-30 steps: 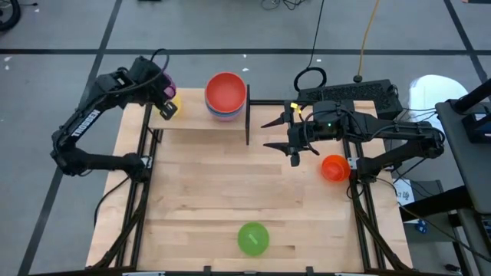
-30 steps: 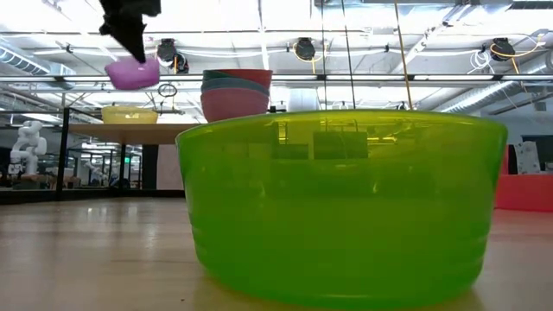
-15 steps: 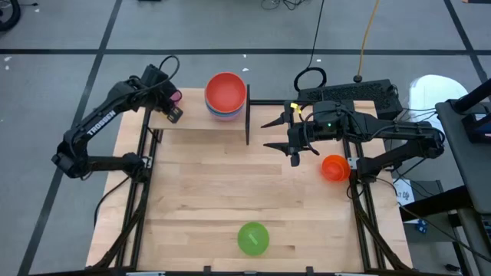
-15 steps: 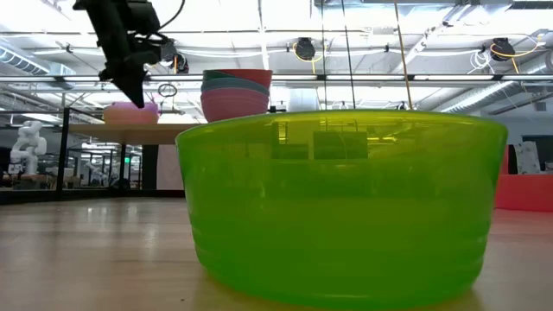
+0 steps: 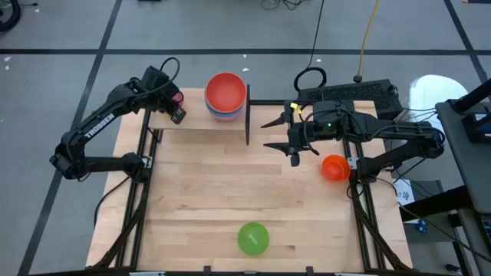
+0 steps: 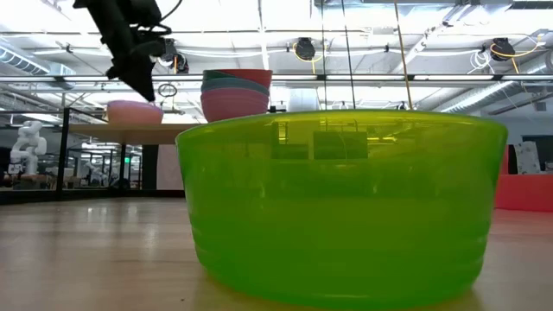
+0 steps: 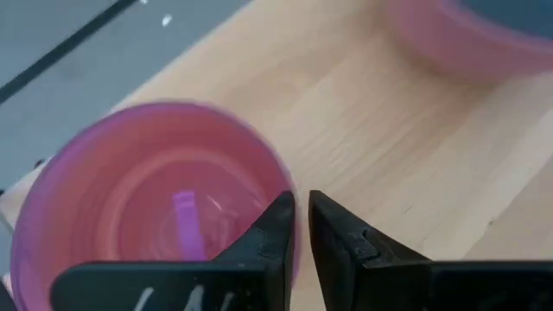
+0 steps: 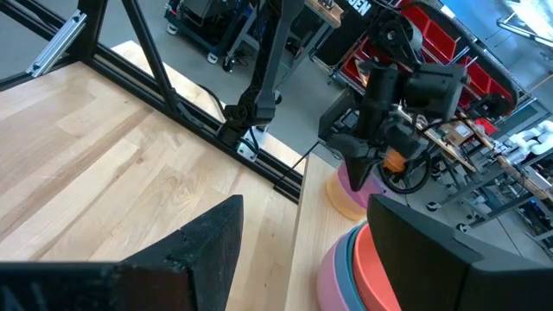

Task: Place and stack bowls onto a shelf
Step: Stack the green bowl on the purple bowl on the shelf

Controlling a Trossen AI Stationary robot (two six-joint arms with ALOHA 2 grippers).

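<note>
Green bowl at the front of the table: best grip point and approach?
Pinch the rim of the green bowl from straight above, one finger inside the wall and one outside. It sits upright, mouth up, alone on the table, so any side is free. Its walls are probably too wide to span. The right gripper, open, is nearer.

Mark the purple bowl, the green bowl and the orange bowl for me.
purple bowl (image 7: 147,194): left wrist view, on its inner floor.
green bowl (image 5: 253,238): high view, middle of its inside.
orange bowl (image 5: 334,167): high view, middle of the bowl.
</note>
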